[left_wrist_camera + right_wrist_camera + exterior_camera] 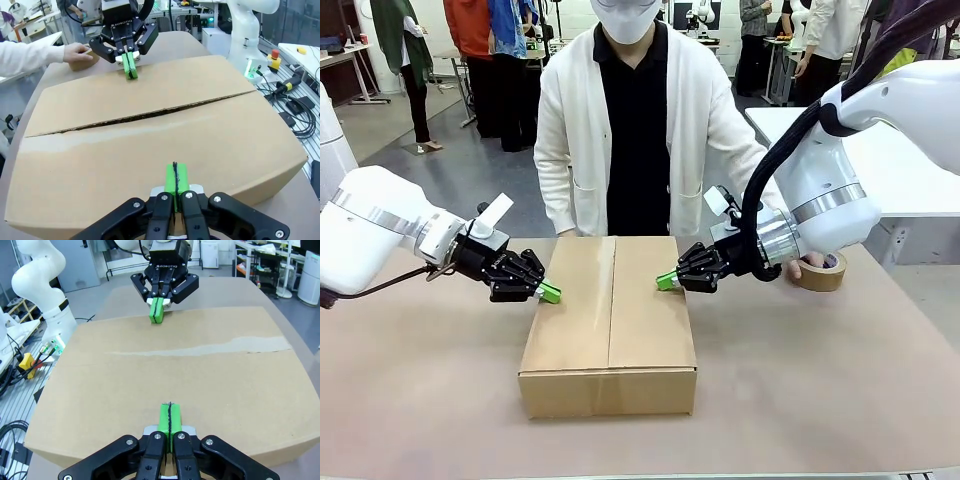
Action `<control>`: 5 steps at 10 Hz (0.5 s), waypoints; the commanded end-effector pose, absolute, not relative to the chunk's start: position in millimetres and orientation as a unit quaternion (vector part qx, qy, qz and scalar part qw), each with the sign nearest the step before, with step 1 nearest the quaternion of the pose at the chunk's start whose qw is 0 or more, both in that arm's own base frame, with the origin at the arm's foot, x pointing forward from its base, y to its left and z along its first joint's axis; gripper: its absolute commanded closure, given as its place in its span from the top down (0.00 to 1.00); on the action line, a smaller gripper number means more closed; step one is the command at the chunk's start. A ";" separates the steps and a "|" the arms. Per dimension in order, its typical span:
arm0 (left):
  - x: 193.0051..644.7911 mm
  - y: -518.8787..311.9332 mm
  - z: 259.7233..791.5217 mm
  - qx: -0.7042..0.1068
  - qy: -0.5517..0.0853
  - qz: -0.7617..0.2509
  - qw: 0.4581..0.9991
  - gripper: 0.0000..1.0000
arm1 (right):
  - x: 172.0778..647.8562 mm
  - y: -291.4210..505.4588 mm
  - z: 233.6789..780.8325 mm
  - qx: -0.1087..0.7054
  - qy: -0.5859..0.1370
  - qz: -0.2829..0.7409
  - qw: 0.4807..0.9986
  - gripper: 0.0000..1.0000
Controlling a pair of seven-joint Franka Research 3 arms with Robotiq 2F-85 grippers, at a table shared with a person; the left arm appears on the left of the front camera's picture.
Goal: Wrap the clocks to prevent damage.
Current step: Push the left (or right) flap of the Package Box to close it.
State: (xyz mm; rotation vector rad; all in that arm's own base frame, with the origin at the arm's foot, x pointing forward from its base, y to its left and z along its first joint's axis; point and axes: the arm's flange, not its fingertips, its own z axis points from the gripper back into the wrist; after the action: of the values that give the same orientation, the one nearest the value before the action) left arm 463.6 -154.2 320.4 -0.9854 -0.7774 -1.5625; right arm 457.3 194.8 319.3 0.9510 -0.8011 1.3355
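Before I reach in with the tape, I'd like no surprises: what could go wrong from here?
The seam on the box is untaped and gapes slightly. The left hand and right hand, both shut, rest near the flaps' outer edges, so if either slips off, a flap may spring up.
The person's hand on the tape roll lies close beside the right arm; reaching for the seam could bump it.

Brown tabletop (420,400) in front; grey floor (470,170) beyond; white table (920,190) at right; black cables (300,112) alongside; grey door (82,265) at rear.
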 end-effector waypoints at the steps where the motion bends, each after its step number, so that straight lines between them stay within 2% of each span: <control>1: 462.0 -153.0 300.2 -0.380 -0.303 -0.665 0.567 0.00 | 456.1 195.0 313.7 0.411 -0.347 0.575 0.616 0.01; 2: 463.6 -154.2 320.4 -0.414 -0.327 -0.657 0.539 0.00 | 456.1 195.0 313.7 0.411 -0.347 0.575 0.616 0.01; 5: 463.6 -154.2 320.4 -0.414 -0.327 -0.657 0.539 0.00 | 456.1 195.0 313.7 0.411 -0.347 0.575 0.616 0.01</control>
State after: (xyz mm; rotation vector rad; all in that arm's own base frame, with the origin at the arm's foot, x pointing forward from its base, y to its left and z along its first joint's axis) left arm 464.2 -153.9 324.8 -0.9944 -0.7770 -1.5576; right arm 457.3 194.8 319.2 0.9511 -0.8010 1.3355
